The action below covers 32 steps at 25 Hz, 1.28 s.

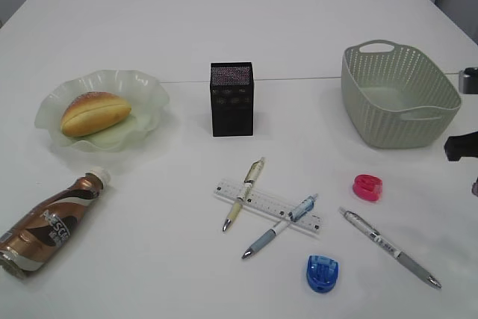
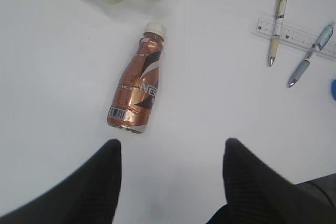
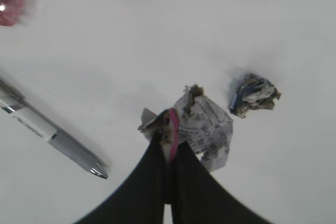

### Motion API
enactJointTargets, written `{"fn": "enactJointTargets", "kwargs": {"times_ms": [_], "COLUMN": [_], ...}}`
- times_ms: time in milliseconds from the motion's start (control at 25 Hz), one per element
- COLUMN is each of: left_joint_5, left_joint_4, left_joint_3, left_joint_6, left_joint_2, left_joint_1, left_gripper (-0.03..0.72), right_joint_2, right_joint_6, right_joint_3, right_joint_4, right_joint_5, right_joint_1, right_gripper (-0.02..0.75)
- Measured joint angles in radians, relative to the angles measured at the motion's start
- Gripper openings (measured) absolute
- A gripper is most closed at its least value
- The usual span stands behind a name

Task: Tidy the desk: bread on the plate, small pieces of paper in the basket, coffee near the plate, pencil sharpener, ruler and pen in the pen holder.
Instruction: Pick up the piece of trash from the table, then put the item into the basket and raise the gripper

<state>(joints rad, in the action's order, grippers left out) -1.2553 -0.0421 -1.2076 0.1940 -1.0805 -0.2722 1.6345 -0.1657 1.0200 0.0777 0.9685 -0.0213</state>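
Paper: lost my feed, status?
Right fingers shut on paper. Left fingers open above coffee. Second paper on desk. Nothing blocking.

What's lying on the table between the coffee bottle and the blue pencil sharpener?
In the exterior view, between the coffee and the blue sharpener lie two pens crossed over the ruler. The rest of that stretch is bare table.

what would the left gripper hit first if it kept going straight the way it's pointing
Most likely the coffee, lying on its side on the desk just ahead of the open left gripper. It sits slightly toward the left finger's side, and depth is hard to judge, so the fingers might touch bare desk first.
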Motion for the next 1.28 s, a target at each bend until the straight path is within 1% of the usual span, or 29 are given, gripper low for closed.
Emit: {"fn": "enactJointTargets", "kwargs": {"times_ms": [120, 240, 440, 560, 720, 960, 1120, 1280], "left_joint_5": [0.0, 0.0, 0.0, 0.0, 0.0, 0.0, 0.0, 0.0], "left_joint_4": [0.0, 0.0, 0.0, 0.0, 0.0, 0.0, 0.0, 0.0], "left_joint_3": [0.0, 0.0, 0.0, 0.0, 0.0, 0.0, 0.0, 0.0], "left_joint_6": [0.0, 0.0, 0.0, 0.0, 0.0, 0.0, 0.0, 0.0], "left_joint_2": [0.0, 0.0, 0.0, 0.0, 0.0, 0.0, 0.0, 0.0], "left_joint_1": [0.0, 0.0, 0.0, 0.0, 0.0, 0.0, 0.0, 0.0], "left_gripper": [0.444, 0.444, 0.442, 0.442, 0.441, 0.43, 0.428, 0.427], "right_joint_2": [-0.064, -0.084, -0.086, -0.082, -0.033, 0.065, 0.156, 0.24], "right_joint_6": [0.0, 0.0, 0.0, 0.002, 0.017, 0.038, 0.07, 0.131], "right_joint_3": [0.015, 0.068, 0.212, 0.328, 0.472, 0.639, 0.719, 0.759], "right_joint_4": [0.0, 0.0, 0.0, 0.002, 0.003, 0.004, 0.006, 0.006], "right_joint_5": [0.017, 0.039, 0.079, 0.102, 0.119, 0.116, 0.104, 0.087], "right_joint_1": [0.0, 0.0, 0.0, 0.0, 0.0, 0.0, 0.0, 0.0], "right_gripper": [0.013, 0.013, 0.013, 0.013, 0.013, 0.013, 0.013, 0.013]}}
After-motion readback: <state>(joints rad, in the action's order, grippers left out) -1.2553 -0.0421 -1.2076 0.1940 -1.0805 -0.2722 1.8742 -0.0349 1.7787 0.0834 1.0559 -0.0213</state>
